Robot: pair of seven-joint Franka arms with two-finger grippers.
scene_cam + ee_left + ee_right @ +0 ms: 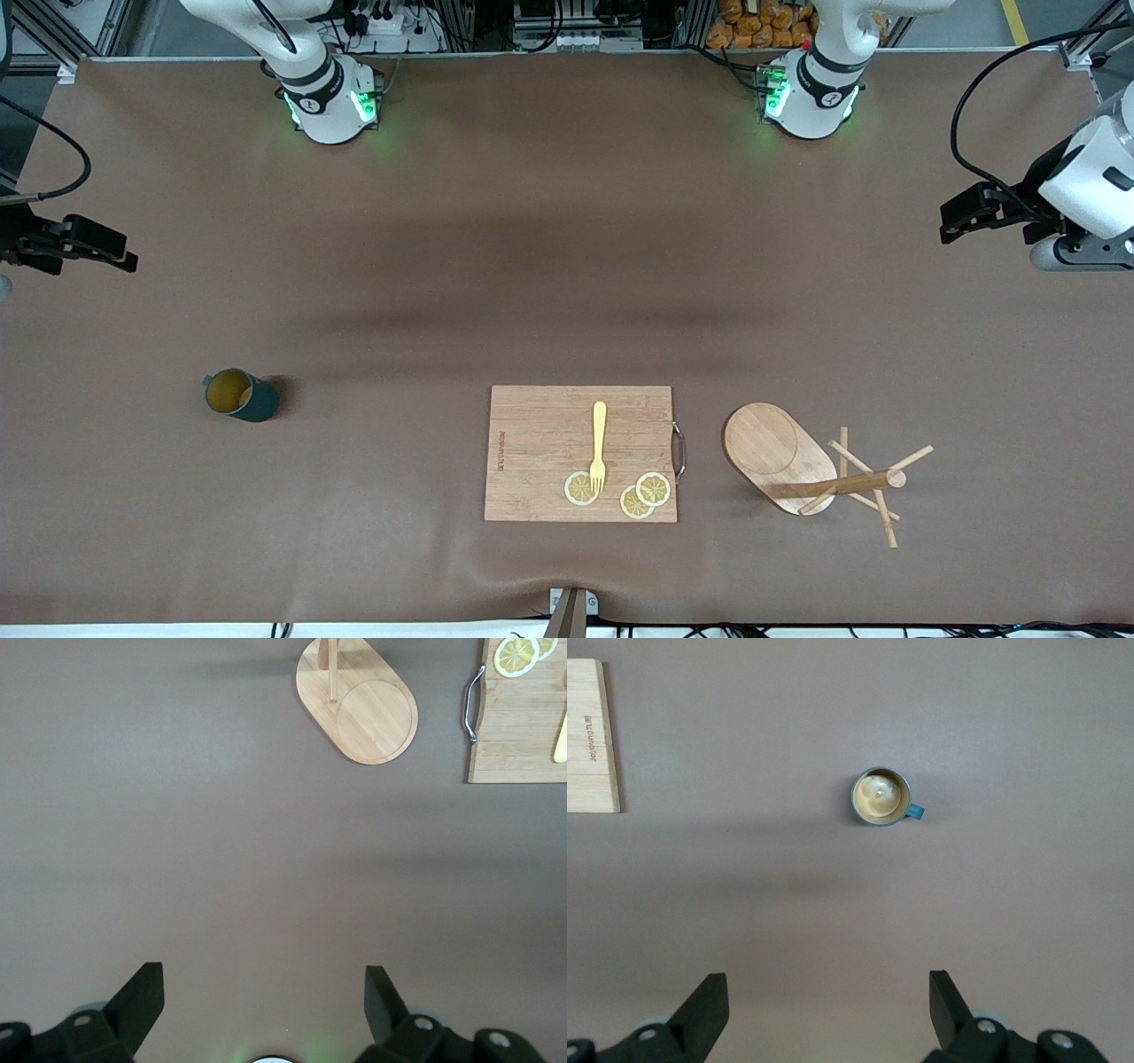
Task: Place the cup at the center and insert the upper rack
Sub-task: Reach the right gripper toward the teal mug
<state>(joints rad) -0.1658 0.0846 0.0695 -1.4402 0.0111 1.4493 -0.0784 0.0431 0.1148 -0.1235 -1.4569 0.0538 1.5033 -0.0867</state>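
The cup (239, 394), a dark teal mug with a tan inside, stands upright toward the right arm's end of the table. It also shows in the right wrist view (881, 796). The upper rack (780, 456), a wooden mug tree, stands upright toward the left arm's end, with its post and pegs (873, 483) rising above the table. Its oval base shows in the left wrist view (372, 713). My left gripper (948, 226) hangs open and empty at its table end (264, 992). My right gripper (128, 259) hangs open and empty at its end (828, 992).
A rectangular bamboo cutting board (540, 443) with a metal handle lies between cup and rack, near the front camera. A yellow fork (599, 447) and three lemon slices (654, 488) lie on it. Brown cloth covers the table.
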